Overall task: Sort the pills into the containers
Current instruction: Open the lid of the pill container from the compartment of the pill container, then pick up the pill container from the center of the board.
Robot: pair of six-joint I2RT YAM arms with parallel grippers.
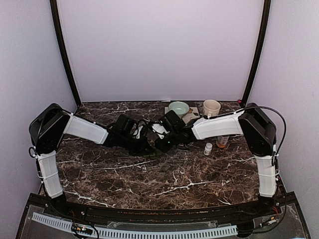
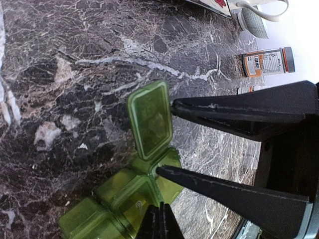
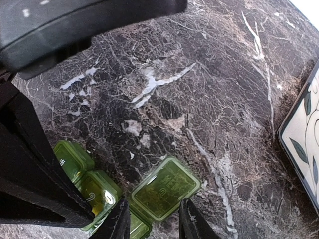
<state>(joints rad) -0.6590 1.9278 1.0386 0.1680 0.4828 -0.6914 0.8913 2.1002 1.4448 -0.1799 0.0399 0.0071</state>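
Green box [image 2: 124, 199] mid-table [image 1: 99, 174], one lid [image 2: 149, 119] flipped up. Left gripper [image 2: 159, 216] shut, tips over box; right gripper [image 3: 155, 214] jaws apart astride the lid, nothing held afaict. No pills visible. Risk imo: right finger knocks lid shut or shoves box.

The box [image 2: 127, 196] runs off the bottom edge in both wrist views. From above, the left gripper [image 1: 148, 145] and right gripper [image 1: 162, 144] hide it almost wholly. Whether any cell holds pills cannot be told. The bottle [image 2: 266, 61] label is unreadable; the tray [image 3: 304, 134] is cropped at right.
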